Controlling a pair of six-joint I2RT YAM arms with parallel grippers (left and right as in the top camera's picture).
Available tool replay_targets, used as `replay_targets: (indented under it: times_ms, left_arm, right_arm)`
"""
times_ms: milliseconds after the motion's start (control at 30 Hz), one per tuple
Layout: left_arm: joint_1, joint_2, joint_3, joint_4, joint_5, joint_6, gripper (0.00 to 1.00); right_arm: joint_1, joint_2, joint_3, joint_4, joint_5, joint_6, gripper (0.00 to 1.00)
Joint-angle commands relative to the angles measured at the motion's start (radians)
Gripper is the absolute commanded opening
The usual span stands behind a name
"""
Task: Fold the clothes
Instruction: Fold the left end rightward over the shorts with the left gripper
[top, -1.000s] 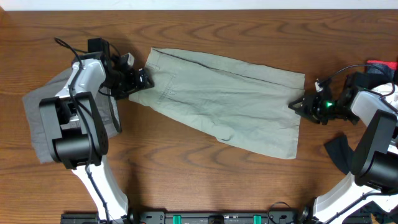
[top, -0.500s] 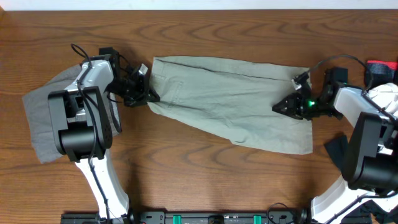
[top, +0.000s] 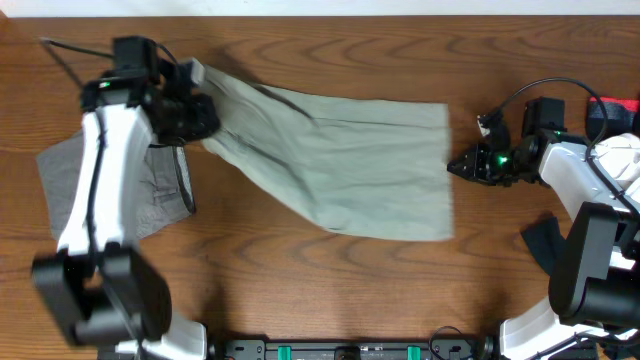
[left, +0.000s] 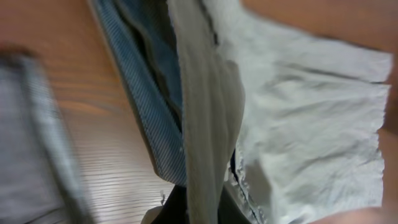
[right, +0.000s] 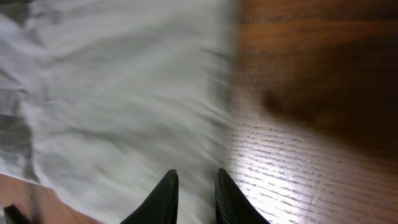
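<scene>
The light khaki shorts (top: 350, 165) lie spread across the middle of the table. My left gripper (top: 192, 116) is shut on their waistband end and holds it raised above the wood. The left wrist view shows the khaki cloth (left: 298, 124) and the pale blue striped inner waistband (left: 143, 93) hanging from the dark jaws (left: 205, 208). My right gripper (top: 460, 165) sits at the shorts' right hem. Its fingers stand a narrow gap apart over the cloth edge (right: 112, 93) with nothing pinched between them (right: 196, 186). Darker grey shorts (top: 70, 190) lie at the far left.
A dark cloth piece (top: 545, 245) lies by the right arm's base. A red object (top: 620, 105) shows at the right edge. Bare wood shows along the front and back of the table (top: 330, 290).
My left gripper shut on the waistband, lifted it and swung up and left, dragging the shorts leftward. The right gripper narrowed, and the hem slid out from under it.
</scene>
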Motion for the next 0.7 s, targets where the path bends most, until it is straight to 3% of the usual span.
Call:
replay_targets:
  times_ms: [0, 133, 267, 433, 667]
  left_arm:
    - [-0.01, -0.048, 0.036, -0.011, -0.121, 0.003, 0.06]
    - [-0.084, -0.062, 0.042, -0.019, -0.125, 0.012, 0.06]
    - [-0.186, -0.062, 0.099, -0.02, -0.254, 0.014, 0.06]
    - [-0.312, -0.047, 0.167, -0.001, -0.3, 0.014, 0.06]
    - [-0.451, 0.078, 0.166, 0.003, -0.309, 0.006, 0.06]
  right_arm:
    - [0.009, -0.014, -0.004, 0.014, 0.013, 0.053, 0.19]
    - [0.009, -0.014, -0.004, 0.016, 0.013, 0.058, 0.19]
    - [0.009, -0.014, -0.004, 0.013, 0.013, 0.065, 0.19]
    - [0.01, -0.014, -0.005, 0.009, 0.013, 0.073, 0.19]
    - [0.01, -0.014, -0.005, 0.009, 0.019, 0.072, 0.2]
